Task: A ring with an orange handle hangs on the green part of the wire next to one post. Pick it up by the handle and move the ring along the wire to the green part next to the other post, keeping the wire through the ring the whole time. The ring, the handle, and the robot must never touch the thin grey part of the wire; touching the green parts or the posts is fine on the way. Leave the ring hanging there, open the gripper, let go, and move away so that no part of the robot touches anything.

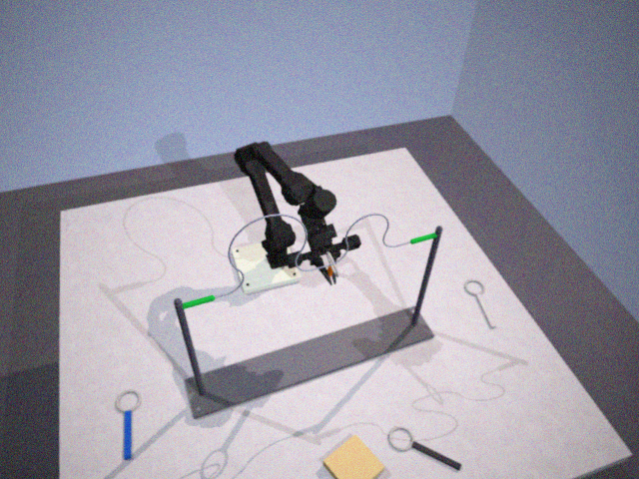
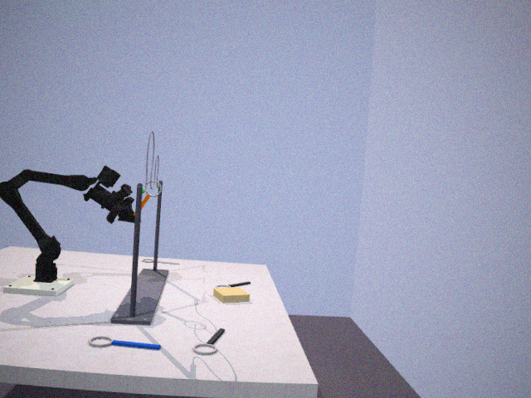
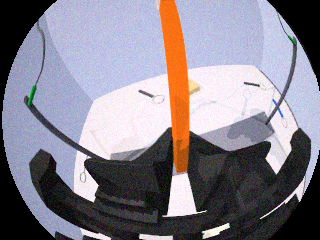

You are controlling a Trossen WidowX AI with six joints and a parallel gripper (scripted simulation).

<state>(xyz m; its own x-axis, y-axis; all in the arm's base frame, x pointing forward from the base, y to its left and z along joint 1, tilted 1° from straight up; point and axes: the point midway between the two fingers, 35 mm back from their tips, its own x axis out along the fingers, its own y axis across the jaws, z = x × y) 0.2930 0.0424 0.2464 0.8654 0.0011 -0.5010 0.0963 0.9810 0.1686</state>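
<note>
My gripper (image 1: 331, 281) (image 3: 175, 131) is shut on the lower end of the orange handle (image 1: 329, 270) (image 2: 144, 202) (image 3: 179, 75), which slants up from the fingers. In the exterior view, the near post partly hides the fingertips. The pale ring (image 1: 332, 260) (image 2: 153, 196) is at the low stretch of the grey wire (image 1: 310, 269) between the tall arch and the smaller hump, with the wire seemingly through it. Their exact clearance cannot be told. The green parts (image 1: 199, 301) (image 1: 423, 239) are at the left post (image 1: 189, 345) and right post (image 1: 427, 278), both away from the ring.
The dark base (image 1: 310, 355) joins the posts. A blue-handled ring (image 1: 127, 435) (image 2: 136, 344), a black-handled ring (image 1: 435, 455), a yellow block (image 1: 353, 458) (image 2: 231, 294) and a grey ring tool (image 1: 483, 309) lie on the table. Another black-handled ring (image 2: 216, 337) lies at the front in the exterior view.
</note>
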